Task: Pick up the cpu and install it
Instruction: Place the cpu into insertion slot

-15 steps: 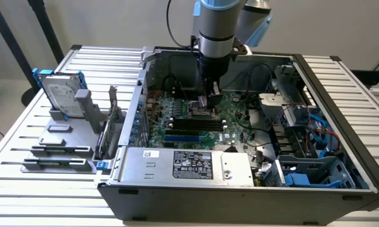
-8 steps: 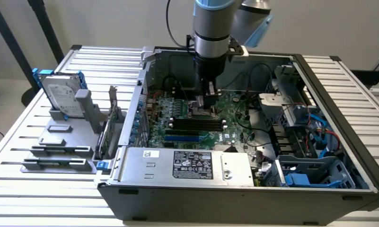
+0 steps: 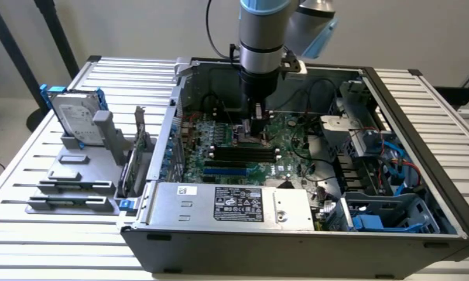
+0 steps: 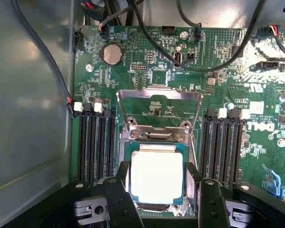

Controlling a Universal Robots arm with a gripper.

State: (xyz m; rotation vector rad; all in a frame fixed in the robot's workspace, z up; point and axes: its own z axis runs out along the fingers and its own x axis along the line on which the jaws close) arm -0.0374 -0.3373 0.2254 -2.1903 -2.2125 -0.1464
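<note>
Wrist view: the tool (image 4: 157, 192) grasps the cpu (image 4: 156, 176), its dark fingers (image 4: 123, 190) against two opposite edges, right at the socket of the motherboard (image 4: 133, 66), whose metal load plate (image 4: 159, 107) stands swung open; in the exterior view the tool (image 3: 257, 126) reaches down into the open computer case (image 3: 421, 134) at the tabletop's (image 3: 23, 175) middle

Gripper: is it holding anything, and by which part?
The cpu, pinched at two opposite side edges between the gripper's fingers, over the open socket.
</note>
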